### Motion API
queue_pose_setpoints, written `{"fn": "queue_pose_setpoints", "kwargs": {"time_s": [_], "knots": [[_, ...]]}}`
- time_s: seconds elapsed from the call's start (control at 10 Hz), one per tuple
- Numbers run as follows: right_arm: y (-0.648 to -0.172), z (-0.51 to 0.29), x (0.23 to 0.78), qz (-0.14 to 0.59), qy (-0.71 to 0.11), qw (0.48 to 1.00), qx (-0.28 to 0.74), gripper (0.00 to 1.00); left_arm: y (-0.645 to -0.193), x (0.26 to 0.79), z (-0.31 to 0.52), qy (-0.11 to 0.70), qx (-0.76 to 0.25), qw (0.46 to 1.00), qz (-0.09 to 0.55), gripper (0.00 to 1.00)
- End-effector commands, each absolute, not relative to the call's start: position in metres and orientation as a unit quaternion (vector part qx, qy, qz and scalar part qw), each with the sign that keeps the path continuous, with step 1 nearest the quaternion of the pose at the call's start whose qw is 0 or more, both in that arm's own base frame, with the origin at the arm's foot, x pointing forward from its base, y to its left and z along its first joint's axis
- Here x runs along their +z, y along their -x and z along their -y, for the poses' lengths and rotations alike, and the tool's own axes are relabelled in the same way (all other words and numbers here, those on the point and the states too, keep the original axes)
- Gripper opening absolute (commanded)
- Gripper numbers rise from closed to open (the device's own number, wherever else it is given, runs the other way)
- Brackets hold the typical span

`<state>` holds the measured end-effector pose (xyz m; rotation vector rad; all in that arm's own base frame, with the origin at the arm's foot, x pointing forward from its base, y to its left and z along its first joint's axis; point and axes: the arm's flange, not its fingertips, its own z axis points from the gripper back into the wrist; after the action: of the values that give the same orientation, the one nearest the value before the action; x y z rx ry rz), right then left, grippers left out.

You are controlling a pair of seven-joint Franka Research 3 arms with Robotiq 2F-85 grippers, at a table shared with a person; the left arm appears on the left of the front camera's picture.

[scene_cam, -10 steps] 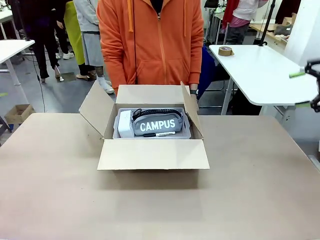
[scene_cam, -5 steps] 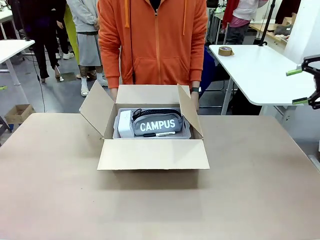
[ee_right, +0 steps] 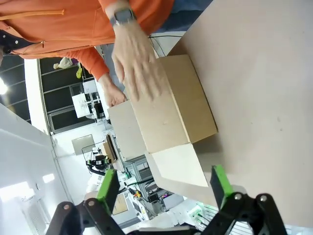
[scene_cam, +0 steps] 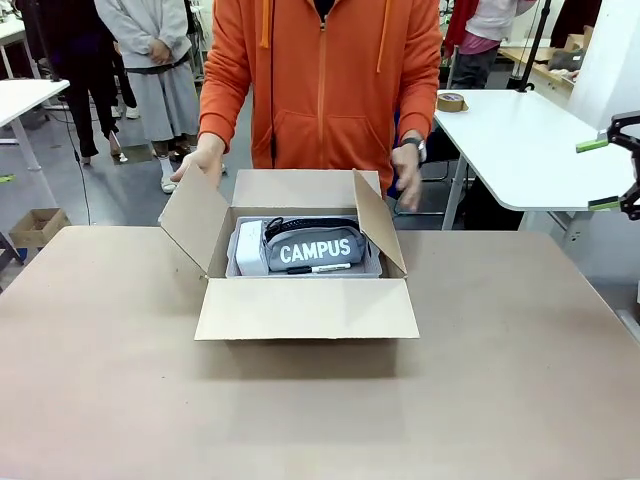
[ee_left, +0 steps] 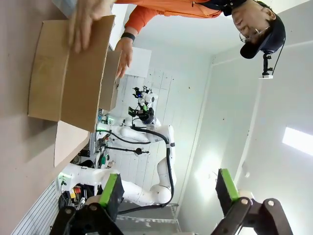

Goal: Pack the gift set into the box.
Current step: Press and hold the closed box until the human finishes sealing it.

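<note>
Across the lower half of the front view, a bare matte tan tabletop (scene_cam: 320, 420), full frame width. At its centre, a large rectangular brown corrugated cardboard box (scene_cam: 305, 310), four flaps open: near flap flat toward the camera, side flaps aslant. Behind, grey floor (scene_cam: 120, 195); at upper right, a white side table (scene_cam: 520, 150); at upper left, standing people (scene_cam: 155, 60).

Nested inside the box, a white plastic lattice basket (scene_cam: 360, 272), mostly hidden by carton walls and contents, lattice too fine to make out. In the basket, a grey fabric pouch (scene_cam: 312, 248) lettered "CAMPUS" in white, a small white item (scene_cam: 250, 248) upright just left of it, kind unclear, and a slim black marker pen (scene_cam: 318, 268) along the pouch's front. At the right edge, mid-height, right gripper (scene_cam: 598, 175), cut off by the frame, green-padded fingers spread and empty, well apart from the box. Same right gripper (ee_right: 165, 188) at the bottom of the right wrist view, likewise parted. At the bottom of the left wrist view, left gripper (ee_left: 167, 188), fingers wide apart, empty.

Beyond the box, a person in an orange zipped hoodie (scene_cam: 320, 80), cropped at the top. One hand at frame left (scene_cam: 198, 160) at the top edge of the left flap. Other hand at frame right (scene_cam: 408, 178), blurred, just past the right flap, contact unclear. On the side table, a roll of brown tape (scene_cam: 451, 101). On the floor at far left, a small brown carton (scene_cam: 38, 225).
</note>
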<state>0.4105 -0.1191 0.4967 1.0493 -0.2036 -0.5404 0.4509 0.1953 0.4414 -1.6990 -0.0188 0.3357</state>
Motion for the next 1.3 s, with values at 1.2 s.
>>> {"fn": "queue_pose_setpoints", "kwargs": {"time_s": [1.2], "knots": [[-0.4113,0.1191,0.4961,0.101,-0.499,0.825,-0.245,1.0,-0.4462,0.4413,-0.1945,0.747,0.141,0.65,0.006,1.0]]}}
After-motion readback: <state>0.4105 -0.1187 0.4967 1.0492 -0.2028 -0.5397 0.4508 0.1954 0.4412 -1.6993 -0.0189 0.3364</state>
